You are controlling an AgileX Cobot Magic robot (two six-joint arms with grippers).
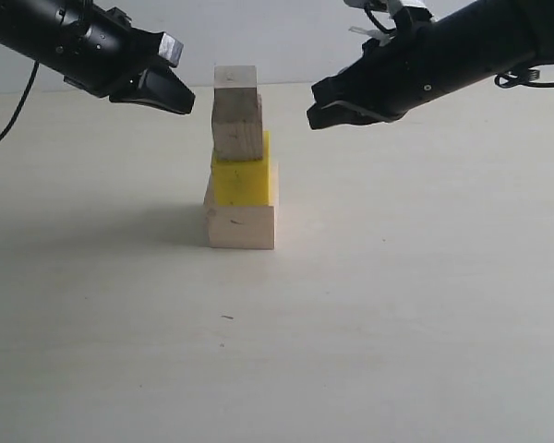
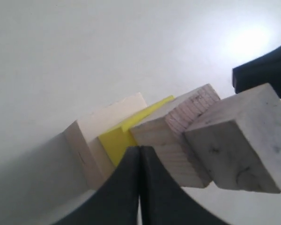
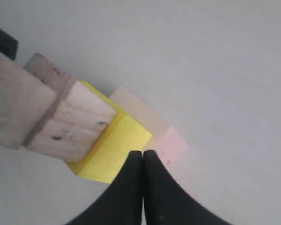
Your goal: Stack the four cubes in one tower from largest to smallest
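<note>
Worktop: a pale, matt worktop [image 1: 397,351] fills the foreground.
Tower: the tower [image 1: 241,166] stands upright at mid-worktop, all four cubes in one column.
Base: the large wooden cube [image 1: 241,227] sits flat on the worktop.
Second: the yellow cube [image 1: 244,182] rests on the base.
Third: the medium wooden cube [image 1: 237,125] rests on the yellow, set toward its left side.
Top: the small wooden cube [image 1: 235,77] crowns the column.
Left end effector: the left end effector [image 1: 177,98] hovers near the top cubes without touching them, fingers [image 2: 131,187] pressed together, empty.
Right end effector: the right end effector [image 1: 318,114] hovers opposite, also clear of the cubes, fingers [image 3: 152,187] pressed together, empty.
Background: a plain white wall [image 1: 286,37].
</note>
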